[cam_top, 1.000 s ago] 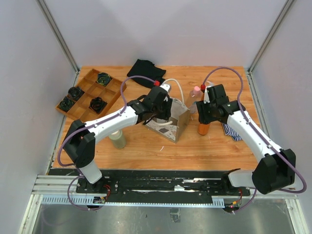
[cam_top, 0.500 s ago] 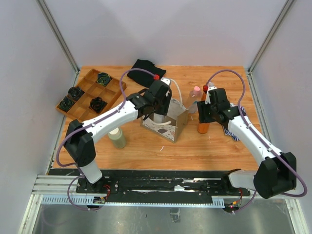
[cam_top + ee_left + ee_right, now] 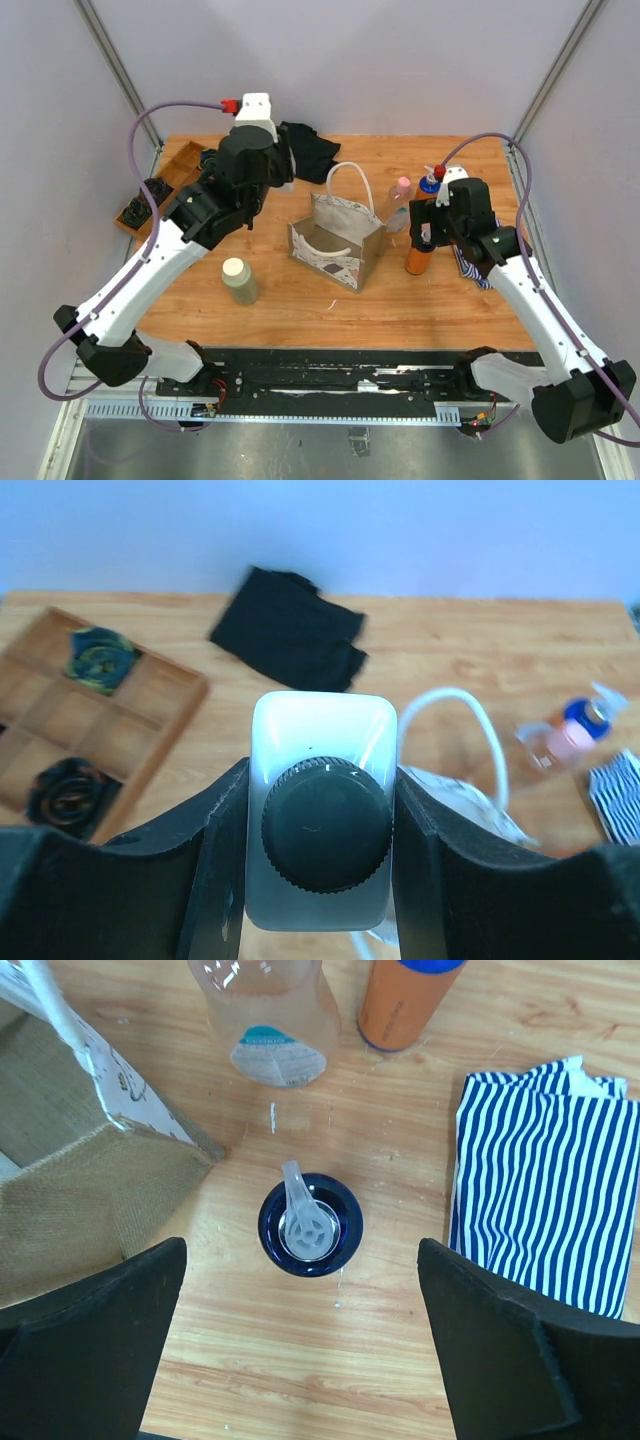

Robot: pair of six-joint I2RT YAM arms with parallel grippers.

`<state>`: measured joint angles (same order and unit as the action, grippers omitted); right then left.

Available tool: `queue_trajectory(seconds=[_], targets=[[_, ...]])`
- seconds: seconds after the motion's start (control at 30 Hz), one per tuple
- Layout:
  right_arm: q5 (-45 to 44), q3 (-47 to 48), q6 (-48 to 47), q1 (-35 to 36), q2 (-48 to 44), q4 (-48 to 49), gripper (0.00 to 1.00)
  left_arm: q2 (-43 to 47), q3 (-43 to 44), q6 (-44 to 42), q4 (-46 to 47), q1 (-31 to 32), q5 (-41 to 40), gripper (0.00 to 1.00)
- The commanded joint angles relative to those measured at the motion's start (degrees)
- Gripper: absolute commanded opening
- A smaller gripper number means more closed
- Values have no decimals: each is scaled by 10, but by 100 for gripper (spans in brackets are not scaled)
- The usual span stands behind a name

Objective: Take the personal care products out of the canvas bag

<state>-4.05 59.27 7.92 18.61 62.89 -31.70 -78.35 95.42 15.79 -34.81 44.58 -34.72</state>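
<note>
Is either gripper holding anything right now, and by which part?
Left gripper clamps the black-capped white bottle by its body's two sides. Right gripper is open, holding nothing.

Bottles: 5.
- 1 olive-beige bottle (image 3: 238,282)
- 1 pink-capped bottle (image 3: 400,195)
- 1 orange blue-capped bottle (image 3: 400,1005)
- 1 blue pump-top bottle (image 3: 308,1222)
- 1 white black-capped bottle (image 3: 322,780)

Canvas bag (image 3: 368,258): 1.
Cloths: 2, i.e. 1 black cloth (image 3: 312,152) and 1 striped cloth (image 3: 545,1160).
Wooden tray (image 3: 150,700): 1. The coils in it are partly hidden and not counted.

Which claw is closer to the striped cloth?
Right. The right claw hangs open just beside the striped cloth; the left claw, holding a white bottle, is far off near the wooden tray.
</note>
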Motion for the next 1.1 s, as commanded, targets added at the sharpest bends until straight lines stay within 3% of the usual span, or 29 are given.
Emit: queue_trajectory(seconds=[0.0, 0.2, 0.47, 0.73, 0.77, 0.83, 0.93, 1.0, 1.07], targets=[[-6, 23, 4, -8, -24, -11, 98, 3, 1, -1, 52, -38, -103, 0], [31, 29, -4, -8, -28, -4, 99, -2, -114, 47, 99, -94, -41, 1], [60, 118, 8, -7, 28, -36, 99, 18, -276, 100, 171, -131, 15, 0], [76, 122, 25, -3, 41, -11, 98, 19, -361, 109, 223, -135, 72, 1], [76, 124, 25, -3, 45, -12, 98, 16, -364, 110, 224, -135, 75, 5], [76, 125, 25, 0, 51, -13, 99, 17, -371, 112, 227, -135, 79, 26], [79, 129, 23, 1, 60, -14, 99, 27, -372, 115, 224, -135, 77, 72], [83, 136, 23, 1, 66, -15, 98, 39, -355, 118, 200, -135, 60, 98], [85, 153, 23, 2, 74, -18, 98, 55, -317, 118, 162, -134, 42, 100]])
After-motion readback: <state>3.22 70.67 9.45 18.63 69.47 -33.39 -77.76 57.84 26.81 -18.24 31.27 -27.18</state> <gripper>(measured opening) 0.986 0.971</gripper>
